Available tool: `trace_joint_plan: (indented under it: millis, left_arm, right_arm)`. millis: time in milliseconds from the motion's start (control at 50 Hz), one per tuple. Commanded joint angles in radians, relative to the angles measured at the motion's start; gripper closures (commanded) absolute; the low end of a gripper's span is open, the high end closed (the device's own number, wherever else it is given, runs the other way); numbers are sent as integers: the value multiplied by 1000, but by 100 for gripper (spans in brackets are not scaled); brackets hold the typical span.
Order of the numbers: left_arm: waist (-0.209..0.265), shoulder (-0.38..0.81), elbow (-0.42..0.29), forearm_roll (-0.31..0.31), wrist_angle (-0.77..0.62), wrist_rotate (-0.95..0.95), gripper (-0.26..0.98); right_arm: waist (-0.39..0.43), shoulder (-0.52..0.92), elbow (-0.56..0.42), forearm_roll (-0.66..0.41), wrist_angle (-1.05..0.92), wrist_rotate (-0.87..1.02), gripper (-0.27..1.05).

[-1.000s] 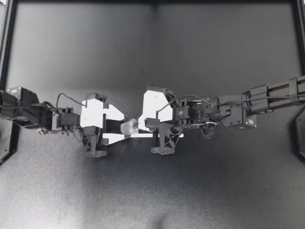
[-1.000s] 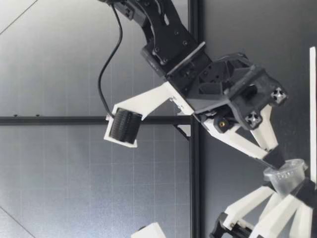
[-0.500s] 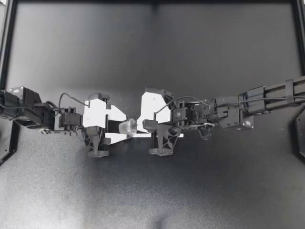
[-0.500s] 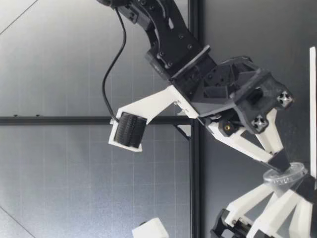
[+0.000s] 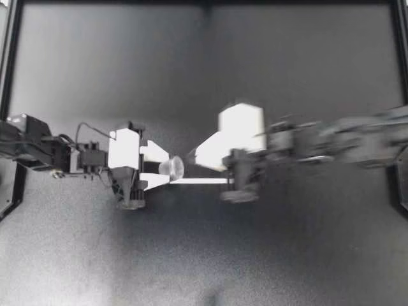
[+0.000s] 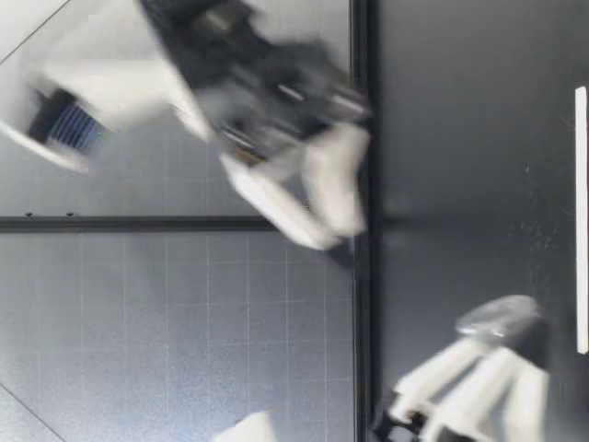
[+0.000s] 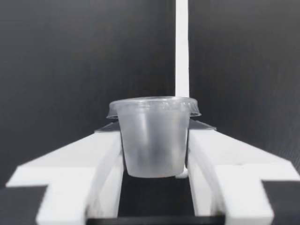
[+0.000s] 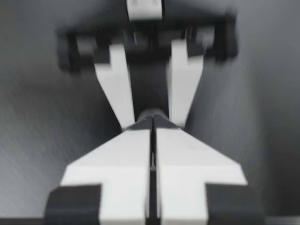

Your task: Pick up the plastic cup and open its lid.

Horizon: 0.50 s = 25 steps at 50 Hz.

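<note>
In the top view, my left gripper (image 5: 167, 169) holds a small clear plastic cup (image 5: 172, 167) pinched between its two white fingers, above the dark table (image 5: 255, 255). My right gripper (image 5: 193, 157) is a blur, its tips just beside the cup on the side away from the left wrist. In the low view, the cup (image 6: 502, 318) sits at the left gripper's (image 6: 504, 345) fingertips, clear of the table, and the right gripper (image 6: 331, 235) hangs well above it and apart. The left wrist view shows the cup (image 7: 152, 140) upright with one finger (image 7: 93, 159) pressed to each side. Its lid (image 7: 154, 105) is seated on the rim, and nothing shows inside the translucent walls. In the right wrist view, my right gripper (image 8: 152, 129) has its fingers drawn together to a thin slit with nothing visible in it. The cup (image 8: 150, 114) is a grey blur just ahead of its tips, between the left gripper's fingers (image 8: 117, 89).
</note>
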<state>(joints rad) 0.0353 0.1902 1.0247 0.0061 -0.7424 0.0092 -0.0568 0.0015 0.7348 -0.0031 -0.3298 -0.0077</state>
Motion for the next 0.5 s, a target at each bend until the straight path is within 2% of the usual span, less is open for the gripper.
trace_joint_plan:
  millis: [0,160,280,480]
  left_arm:
    - [-9,-78,-5,3,-48,-3,55]
    - [-11,-137,-14,3,-199,-11,55]
    - [-9,-135,-44,3,-316,-38,55]
    - [-9,-123,-92,3,-474,-101,55]
  right_arm:
    - [15,-135,63,-17,-144,-9,95]
    - [17,-238,175,-117,-319,-87,92]
    - [17,-278,207,-121,-356,-202,86]
    - [15,-301,215,-121,-353,-494,59]
